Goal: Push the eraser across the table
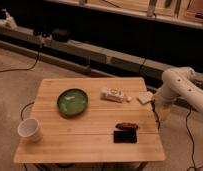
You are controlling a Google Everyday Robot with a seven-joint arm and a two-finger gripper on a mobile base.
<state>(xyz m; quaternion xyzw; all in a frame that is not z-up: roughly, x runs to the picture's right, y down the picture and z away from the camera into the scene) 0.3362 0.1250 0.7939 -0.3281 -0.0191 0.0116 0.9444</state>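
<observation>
Surface [70, 145]: pale plank top, planks running 9 to 3.

Eraser [125, 136] lies flat at about 5 o'clock on the surface, near the near edge.
- Long axis runs 9 to 3, parallel to that edge.
- At its 12 o'clock lies a brown oblong [126, 126], same heading; just beside it, contact cannot be told.

Room around the eraser:
- Toward 9: a long bare run of planks as far as the cup [30, 130], which stands by the left edge at 8 o'clock.
- Toward 3: a short run to the right edge.
- Toward 6: the edge is near.
- Toward 12: blocked at once by the oblong.

Other things:
- Bowl [72, 102], green, left of centre, well apart from the eraser.
- Box [112, 94], white with printing too small to read, at 1 o'clock.
- A small white bit [128, 98] sits just at the box's 3.
- White pad [145, 97] on the right edge at 2 o'clock.

Gripper [164, 112] hangs off the surface, outside the right edge at 3 o'clock and near the pad. It is well apart from the eraser. Jaws spread wide, nothing seen in them.
</observation>
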